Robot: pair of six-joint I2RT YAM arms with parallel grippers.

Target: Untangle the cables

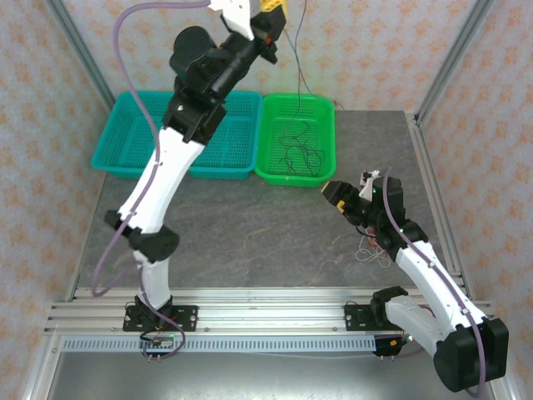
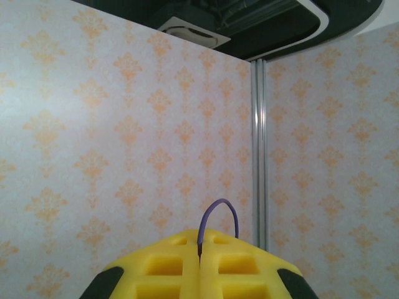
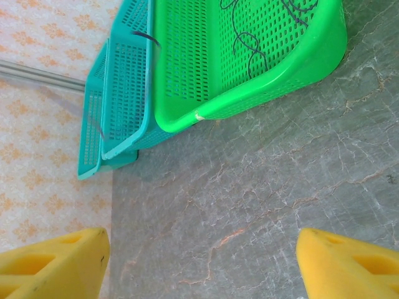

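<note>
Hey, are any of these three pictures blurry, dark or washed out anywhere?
Top view: even light, sharp except for the moving left arm. Left wrist view: the cable in the shut left gripper is crisp, the ceiling dark. Right wrist view: green basket clear, frame tilted, no glare.

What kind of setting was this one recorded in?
Most likely a lab robot cell: aluminium frame posts, patterned backdrop panels enclosing a stone-look table, and a ceiling vent overhead.

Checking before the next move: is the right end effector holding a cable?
No, the right end effector is open, its yellow fingers wide apart with bare table between them.
</note>
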